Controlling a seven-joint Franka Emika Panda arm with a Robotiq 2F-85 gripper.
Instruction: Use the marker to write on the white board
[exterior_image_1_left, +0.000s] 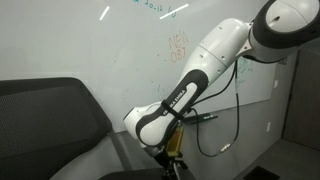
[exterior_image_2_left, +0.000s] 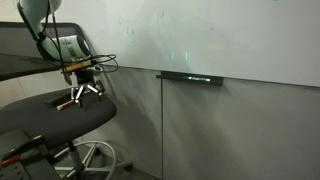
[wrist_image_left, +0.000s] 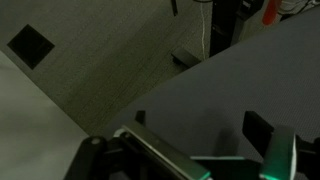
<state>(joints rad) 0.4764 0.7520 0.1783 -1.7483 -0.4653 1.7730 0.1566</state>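
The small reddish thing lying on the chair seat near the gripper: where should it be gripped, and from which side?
Grip the reddish thing at its middle, from above: it seems to lie flat on the seat, so only top and sides are free. The open gripper hangs beside it. Its shape is a slim rod, like a marker or pen.

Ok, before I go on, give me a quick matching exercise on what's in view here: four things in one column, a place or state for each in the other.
Things:
1. white board
2. office chair
3. end effector
4. ledge

Places or states:
A. open, over the seat
B. black, at the left in both exterior views
C. glossy, with faint orange and teal scribbles
D. dark strip along the board's lower edge

Pairs: 1-C, 2-B, 3-A, 4-D
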